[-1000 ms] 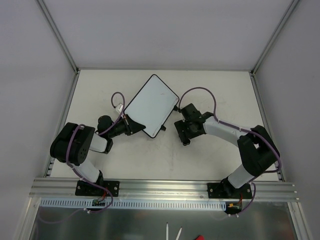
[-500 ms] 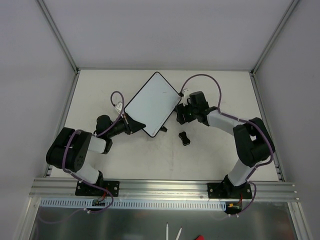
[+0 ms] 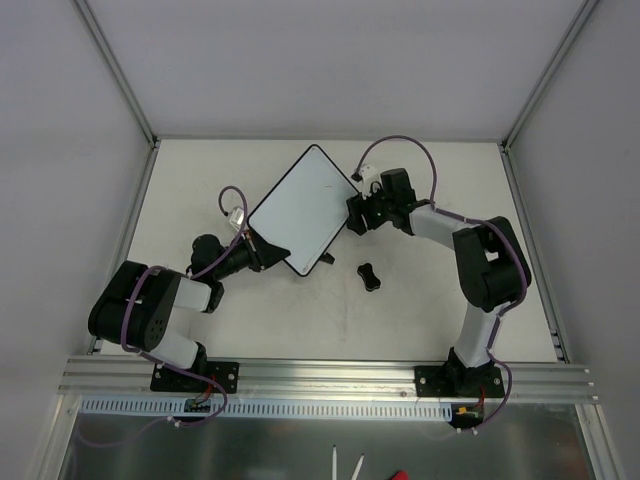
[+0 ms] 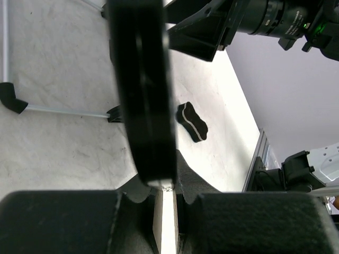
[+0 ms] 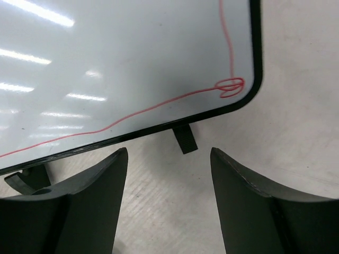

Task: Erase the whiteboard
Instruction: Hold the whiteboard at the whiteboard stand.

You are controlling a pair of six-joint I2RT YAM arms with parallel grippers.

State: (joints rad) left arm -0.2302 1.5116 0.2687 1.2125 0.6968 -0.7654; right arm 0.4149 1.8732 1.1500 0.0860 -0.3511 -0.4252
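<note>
At the whiteboard's [image 3: 303,208] right edge, my right pincer [image 3: 355,215] stands with jaws apart and empty, one black foot [image 5: 184,138] of the board just ahead of its fingers. My left pincer [image 3: 268,252] is clamped on the whiteboard's near-left edge. A red line [image 5: 159,108] marks the whiteboard. One second earlier, my right pincer covered the spot near the whiteboard where the eraser [image 3: 370,275] now lies on the bench [image 3: 430,310].

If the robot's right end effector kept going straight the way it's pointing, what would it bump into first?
Probably the small black foot under the flat white black-rimmed whiteboard, straight ahead of the open right end effector, though depth is unclear.
</note>
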